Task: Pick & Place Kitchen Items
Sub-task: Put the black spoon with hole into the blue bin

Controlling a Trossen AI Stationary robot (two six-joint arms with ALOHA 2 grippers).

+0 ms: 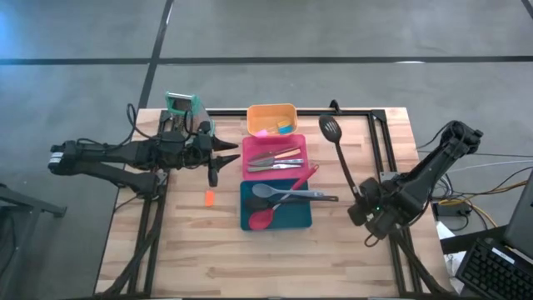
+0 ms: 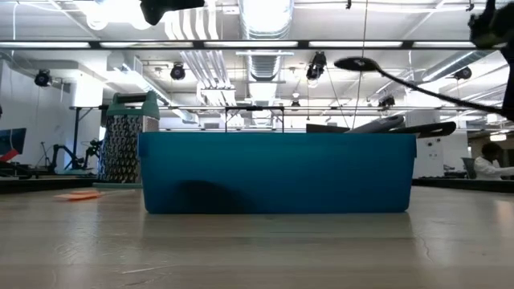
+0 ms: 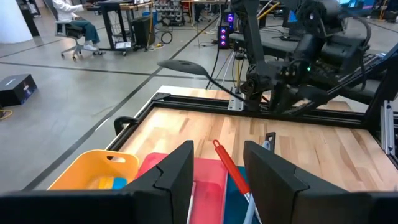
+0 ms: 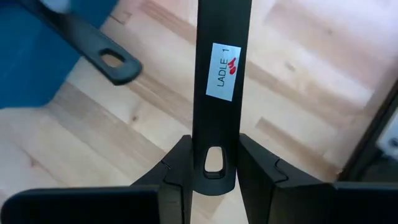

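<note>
gripping the black ladle (image 4: 219,81) by its handle end, right fingers (image 4: 177,171) closed; left fingers (image 3: 180,168) open, empty.

Green-topped grater (image 1: 181,105) at table's (image 1: 350,250) back-left corner; orange tray (image 1: 271,111), pink tray (image 1: 250,143), teal tray (image 1: 291,218).

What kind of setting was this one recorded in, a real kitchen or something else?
Not a kitchen: most likely a robotics lab or workshop hall. Exposed ceiling ducts, a person seated at a workstation, and a wooden table on bare concrete.
</note>
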